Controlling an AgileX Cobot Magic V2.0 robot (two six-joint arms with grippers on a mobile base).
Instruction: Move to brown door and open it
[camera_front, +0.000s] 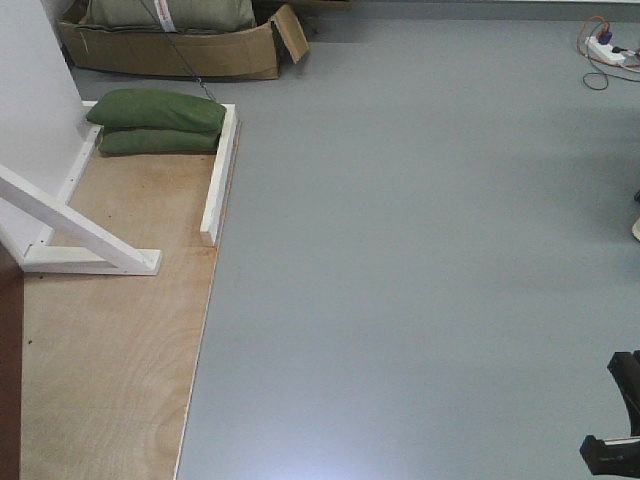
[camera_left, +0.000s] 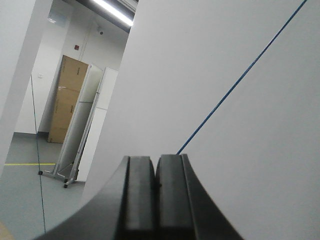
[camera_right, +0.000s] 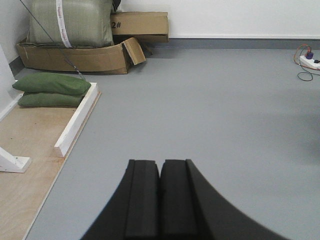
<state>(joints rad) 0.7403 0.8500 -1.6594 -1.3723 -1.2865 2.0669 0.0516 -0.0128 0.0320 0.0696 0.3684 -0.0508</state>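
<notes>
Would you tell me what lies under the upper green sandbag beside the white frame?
A second green sandbag lies under the upper sandbag, resting on the plywood board. Where the two bags press together, and the board beneath them, is covered.

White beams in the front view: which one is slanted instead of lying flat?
The diagonal brace at far left; the long beam beside the green bags lies flat.
</notes>
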